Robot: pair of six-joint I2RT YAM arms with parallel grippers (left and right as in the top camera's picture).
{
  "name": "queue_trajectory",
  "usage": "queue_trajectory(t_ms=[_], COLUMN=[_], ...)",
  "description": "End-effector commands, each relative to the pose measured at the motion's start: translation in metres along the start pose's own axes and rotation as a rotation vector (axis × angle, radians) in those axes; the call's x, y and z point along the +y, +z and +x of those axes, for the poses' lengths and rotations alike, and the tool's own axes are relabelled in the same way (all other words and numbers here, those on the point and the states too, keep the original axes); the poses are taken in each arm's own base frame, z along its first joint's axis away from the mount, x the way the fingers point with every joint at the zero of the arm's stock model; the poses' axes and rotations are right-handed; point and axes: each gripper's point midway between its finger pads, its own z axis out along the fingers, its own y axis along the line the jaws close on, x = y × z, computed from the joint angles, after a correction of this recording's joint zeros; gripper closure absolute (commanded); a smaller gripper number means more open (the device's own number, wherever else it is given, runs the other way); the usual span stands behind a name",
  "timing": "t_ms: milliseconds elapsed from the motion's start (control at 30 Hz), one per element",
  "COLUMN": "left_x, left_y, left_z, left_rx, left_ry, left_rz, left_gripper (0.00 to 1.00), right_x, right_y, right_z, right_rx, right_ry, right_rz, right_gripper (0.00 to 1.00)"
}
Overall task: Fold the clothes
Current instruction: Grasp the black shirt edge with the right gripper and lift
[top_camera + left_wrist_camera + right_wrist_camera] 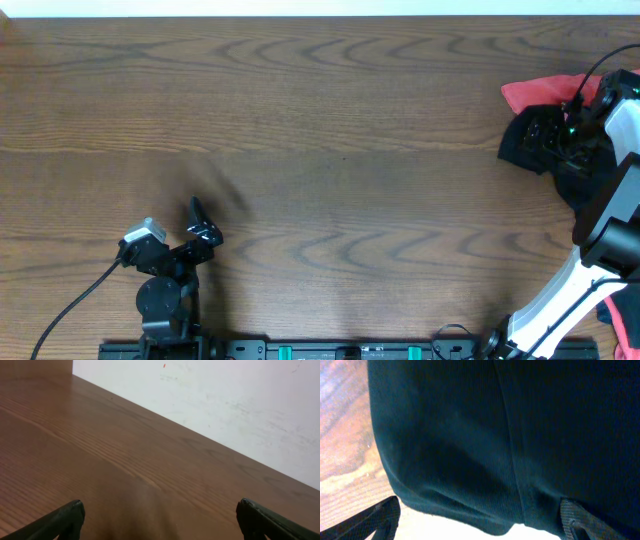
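Hovering spread over the black garment (524,138), far right, is the right gripper (480,518); the left gripper (162,517), also spread, sits well apart.

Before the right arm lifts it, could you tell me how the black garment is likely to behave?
Probably floppy: the black garment lies crumpled with soft folds, so it should sag from the right pincer. Likely light, as it looks like thin knit cloth. It touches the red garment, so dragging may tug that along.
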Motion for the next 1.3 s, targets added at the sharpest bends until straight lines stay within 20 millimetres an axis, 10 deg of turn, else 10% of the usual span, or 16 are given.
queue_trajectory(t_ms=[0, 133, 400, 600, 700, 767, 1267], left_x=[0.006, 0.006, 0.006, 0.006, 0.006, 0.006, 0.006], left_y=[0.003, 0.003, 0.003, 0.003, 0.003, 0.003, 0.003], left_z=[0.015, 0.015, 0.015, 0.015, 0.015, 0.015, 0.015], left_rx=[0.035, 0.035, 0.035, 0.035, 0.035, 0.035, 0.035], left_ry=[0.022, 0.022, 0.022, 0.022, 0.022, 0.022, 0.022], left_rz=[-0.015, -0.015, -0.015, -0.015, -0.015, -0.015, -0.015], left_gripper=[0.02, 0.02, 0.02, 0.02, 0.02, 0.02, 0.02], right_x=[0.007, 0.007, 0.004, 0.001, 0.0, 0.0, 0.009], right_y=[-0.002, -0.001, 0.013, 0.032, 0.034, 0.034, 0.003], right_z=[-0.009, -0.013, -0.012, 0.0, 0.001, 0.0, -0.017], right_rx=[-0.027, -0.042, -0.052, -0.042, -0.04, -0.045, -0.071], right_ry=[-0.026, -0.029, -0.031, -0.022, -0.021, -0.019, 0.001], right_rz=[-0.017, -0.017, -0.021, -0.026, -0.026, -0.026, -0.038], right_gripper=[0.01, 0.12, 0.02, 0.25, 0.55, 0.99, 0.99])
